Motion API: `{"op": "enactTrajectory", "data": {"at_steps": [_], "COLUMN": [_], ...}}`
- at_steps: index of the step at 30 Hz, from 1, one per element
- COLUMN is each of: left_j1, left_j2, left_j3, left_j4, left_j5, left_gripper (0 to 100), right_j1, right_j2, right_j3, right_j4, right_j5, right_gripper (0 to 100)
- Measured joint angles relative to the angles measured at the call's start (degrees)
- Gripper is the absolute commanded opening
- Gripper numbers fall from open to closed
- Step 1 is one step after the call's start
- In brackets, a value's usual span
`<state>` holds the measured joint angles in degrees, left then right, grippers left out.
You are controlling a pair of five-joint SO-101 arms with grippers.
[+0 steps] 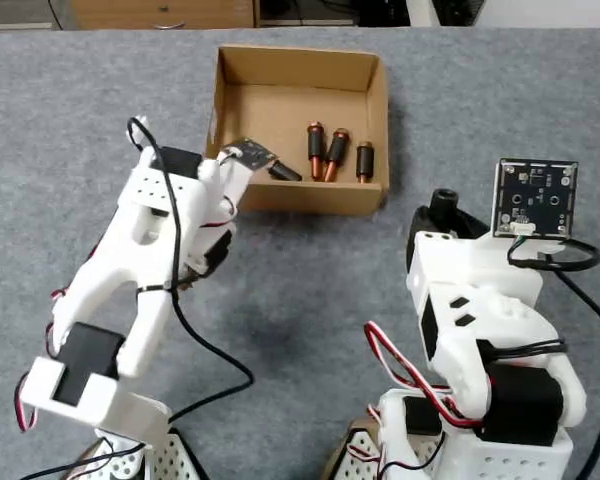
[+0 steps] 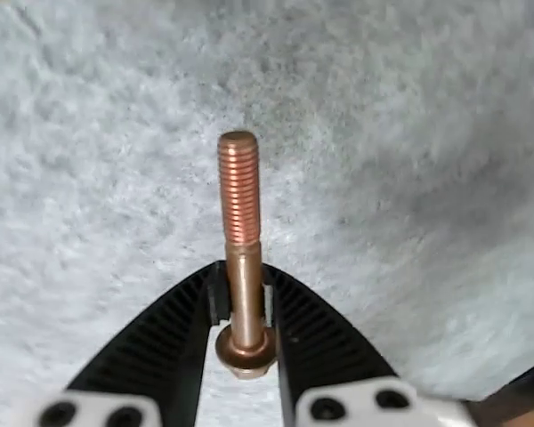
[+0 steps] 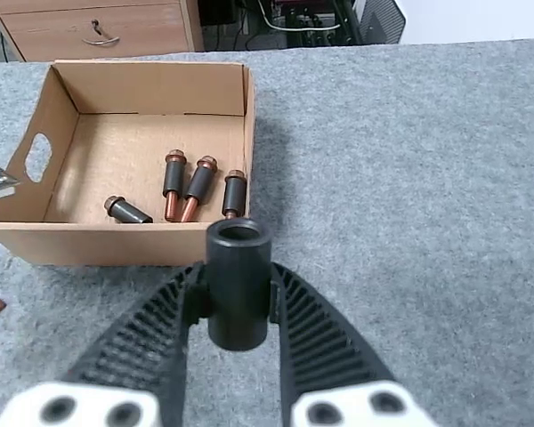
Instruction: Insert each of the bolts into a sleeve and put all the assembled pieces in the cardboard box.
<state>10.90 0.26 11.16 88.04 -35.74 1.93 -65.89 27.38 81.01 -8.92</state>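
On the grey table, the open-topped cardboard box is placed beyond both arms. The right gripper is positioned near the box, with its fingers clamped on a black sleeve whose open bore points away from the wrist. The left gripper is closed on a copper bolt. Its fingers are pressed against the smooth shank just above the flanged head, and the threaded end is directed out over the table. Four assembled pieces are noted on the box floor.
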Motion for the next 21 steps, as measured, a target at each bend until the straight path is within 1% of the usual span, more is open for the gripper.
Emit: {"op": "enactTrajectory", "data": {"at_steps": [3, 7, 12, 17, 19, 21], "left_j1": [-0.3, -0.3, -1.8, -4.7, -6.2, -8.2], "left_j2": [-1.4, -2.4, -2.5, -2.6, -2.5, -2.5], "left_j3": [0.4, 3.8, 6.7, 7.8, 9.7, 12.2], "left_j4": [1.1, 1.1, 1.1, 0.4, -2.1, -5.0], "left_j5": [-7.7, -18.5, -36.0, -52.1, -56.4, -57.8], "left_gripper": [2, 2, 2, 2, 2, 2], "right_j1": [0.1, 0.0, 0.1, 0.0, 0.1, 0.1], "right_j2": [0.0, 0.0, 0.0, 0.0, 0.0, 0.0], "right_j3": [0.0, 0.0, 0.2, 0.2, 0.4, 1.4], "right_j4": [0.0, 0.0, 0.0, 0.0, 0.0, 0.0], "right_j5": [0.0, 1.0, 3.2, 3.4, 3.4, 3.4], "right_gripper": [0.2, 0.2, 0.2, 0.2, 0.2, 0.2]}}
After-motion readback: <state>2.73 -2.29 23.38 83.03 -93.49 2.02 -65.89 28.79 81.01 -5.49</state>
